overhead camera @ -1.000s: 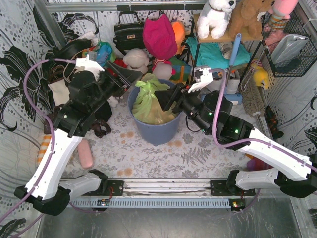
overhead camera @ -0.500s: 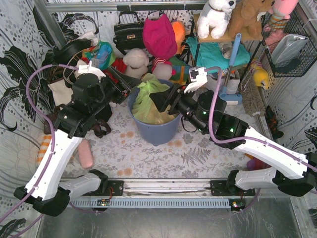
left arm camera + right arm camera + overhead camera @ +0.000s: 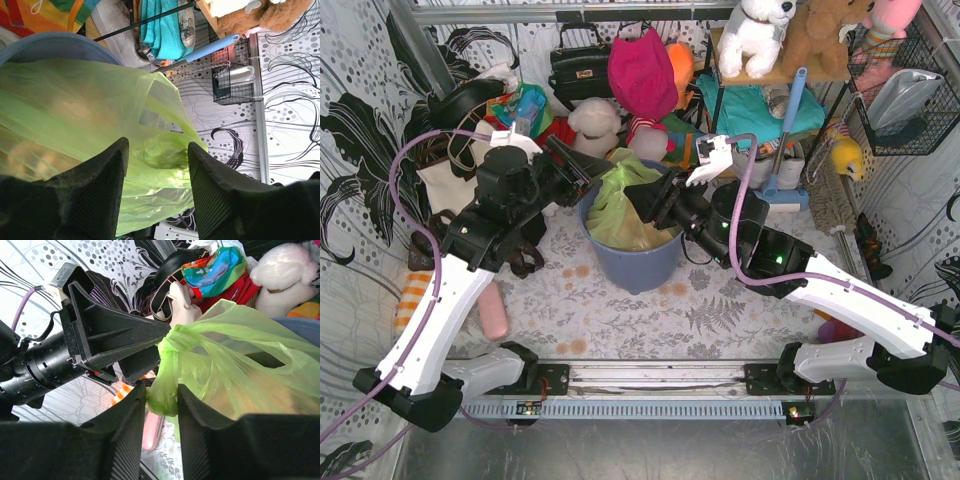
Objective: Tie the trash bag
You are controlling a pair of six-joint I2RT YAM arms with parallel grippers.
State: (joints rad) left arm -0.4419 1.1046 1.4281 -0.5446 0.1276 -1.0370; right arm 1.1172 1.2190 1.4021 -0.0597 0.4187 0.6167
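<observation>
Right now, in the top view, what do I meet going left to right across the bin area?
In order: left pincer → trash bag → right pincer → blue handle → yellow toy.

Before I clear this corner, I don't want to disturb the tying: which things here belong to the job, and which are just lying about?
In the job: trash bag, the blue-grey bin it sits in, left gripper, right gripper pinching the bag's twisted tail.
Lying about: black handbag, white plush dog, brown teddy, wire basket, pink roll.
</observation>
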